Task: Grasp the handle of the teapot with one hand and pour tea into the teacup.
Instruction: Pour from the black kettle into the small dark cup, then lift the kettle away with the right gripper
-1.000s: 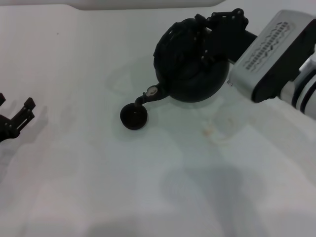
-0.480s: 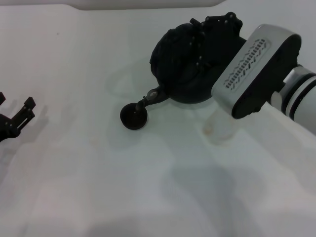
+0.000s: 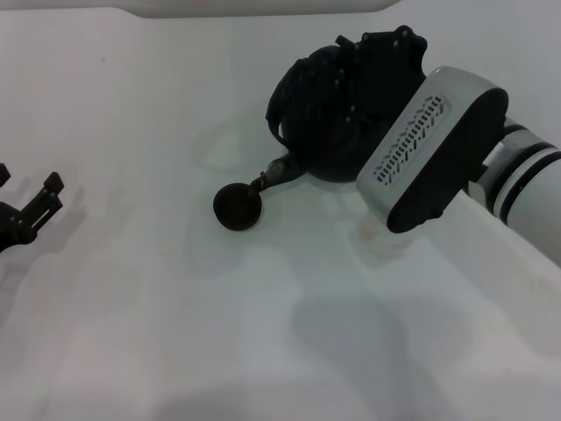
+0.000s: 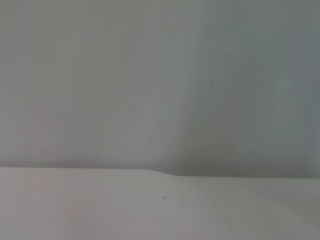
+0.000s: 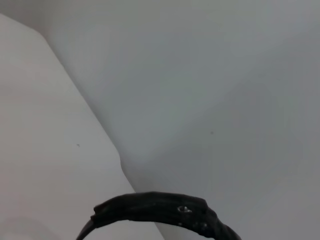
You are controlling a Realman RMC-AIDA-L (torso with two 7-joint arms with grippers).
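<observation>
White table (image 3: 131,289), teapot (image 3: 320,132) under right end effector (image 3: 381,66)

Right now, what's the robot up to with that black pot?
The right end effector holds the teapot by its handle and has it tipped so the spout points down at the teacup on the white table. A thin stream of tea is visible. The left end effector sits idle at the table's left edge.
</observation>
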